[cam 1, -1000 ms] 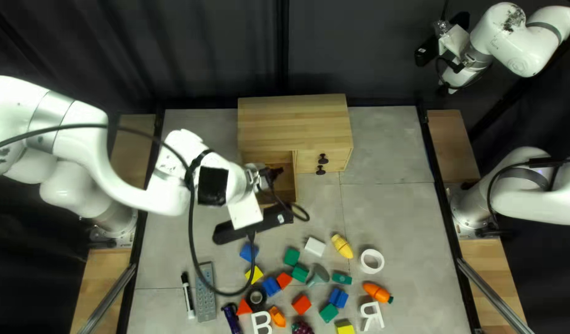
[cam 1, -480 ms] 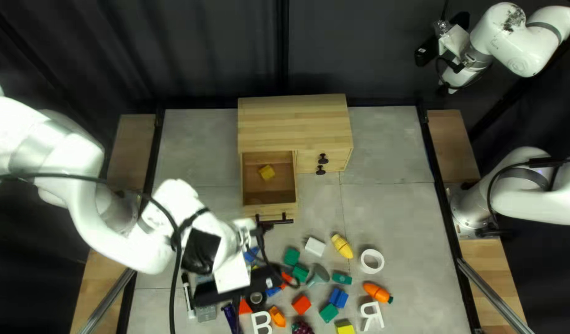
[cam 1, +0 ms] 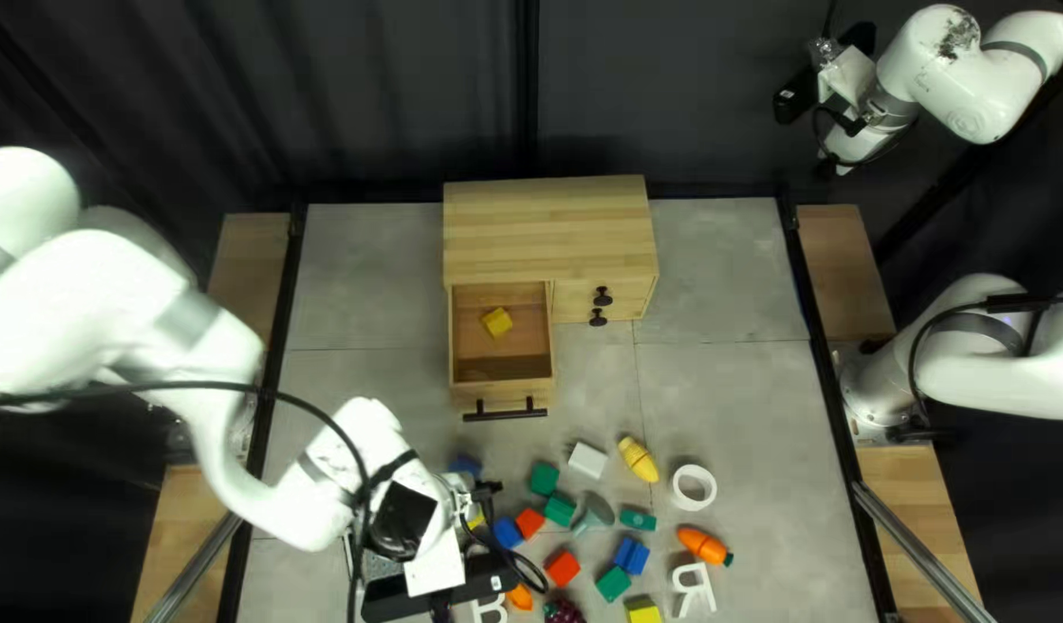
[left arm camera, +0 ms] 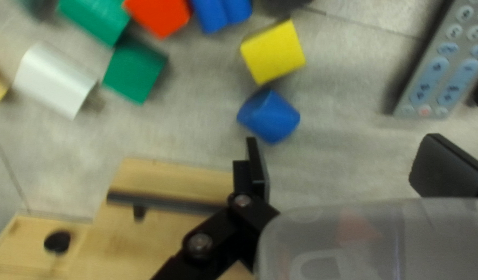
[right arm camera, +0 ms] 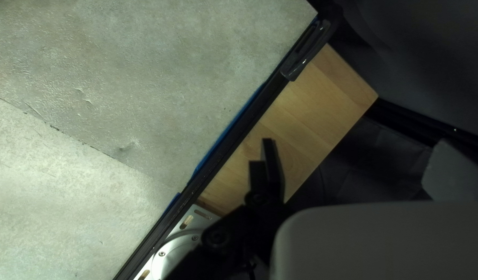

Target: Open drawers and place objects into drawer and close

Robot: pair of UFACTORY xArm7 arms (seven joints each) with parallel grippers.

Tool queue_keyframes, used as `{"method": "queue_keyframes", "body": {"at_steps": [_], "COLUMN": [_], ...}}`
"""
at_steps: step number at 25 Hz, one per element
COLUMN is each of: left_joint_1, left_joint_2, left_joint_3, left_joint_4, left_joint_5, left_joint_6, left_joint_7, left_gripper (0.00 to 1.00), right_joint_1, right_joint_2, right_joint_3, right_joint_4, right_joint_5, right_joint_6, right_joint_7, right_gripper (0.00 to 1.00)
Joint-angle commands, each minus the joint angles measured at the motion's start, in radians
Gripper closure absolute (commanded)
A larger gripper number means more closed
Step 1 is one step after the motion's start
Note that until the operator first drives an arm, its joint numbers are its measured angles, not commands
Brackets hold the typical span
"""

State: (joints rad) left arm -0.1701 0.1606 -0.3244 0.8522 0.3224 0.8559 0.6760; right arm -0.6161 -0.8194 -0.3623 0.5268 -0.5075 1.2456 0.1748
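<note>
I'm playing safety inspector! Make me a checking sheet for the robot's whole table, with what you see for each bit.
Surface: grey tabletop with thin seams; spills, nothing seen.
Job's things: big drawer open, yellow block inside; two black knobs on the closed part beside it.
Clutter: green block, white ring, toy carrot, remote control, more blocks.
Left gripper: open, empty, near a blue block.
Right gripper: open, empty.
Cables: black cable looping loosely along the left arm.
Surroundings: dark curtain behind; people, nothing seen.
</note>
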Motion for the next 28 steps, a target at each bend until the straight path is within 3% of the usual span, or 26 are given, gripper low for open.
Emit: {"method": "queue_keyframes", "body": {"at_steps": [1,12,21,28], "left_joint_1": [0.013,0.025,-0.019,-0.032], "left_joint_2": [0.035,0.063,0.113,0.100], "left_joint_3": [0.023,0.053,0.048,0.043], "left_joint_4": [-0.004,-0.028,0.011,-0.025], "left_joint_5": [0.031,0.047,0.187,0.278], "left_joint_6": [-0.046,-0.112,-0.008,-0.003], "left_joint_7": [-0.014,-0.093,-0.015,0.065], "left_gripper": [0.00,0.00,0.00,0.00], "right_joint_1": [0.000,0.000,0.000,0.000], "right_joint_2": [0.000,0.000,0.000,0.000], "right_joint_3": [0.000,0.000,0.000,0.000], "right_joint_4": [0.000,0.000,0.000,0.000], "right_joint_5": [0.000,0.000,0.000,0.000], "right_joint_6": [0.000,0.000,0.000,0.000], "right_joint_7": [0.000,0.000,0.000,0.000], "right_gripper": [0.00,0.00,0.00,0.00]}}
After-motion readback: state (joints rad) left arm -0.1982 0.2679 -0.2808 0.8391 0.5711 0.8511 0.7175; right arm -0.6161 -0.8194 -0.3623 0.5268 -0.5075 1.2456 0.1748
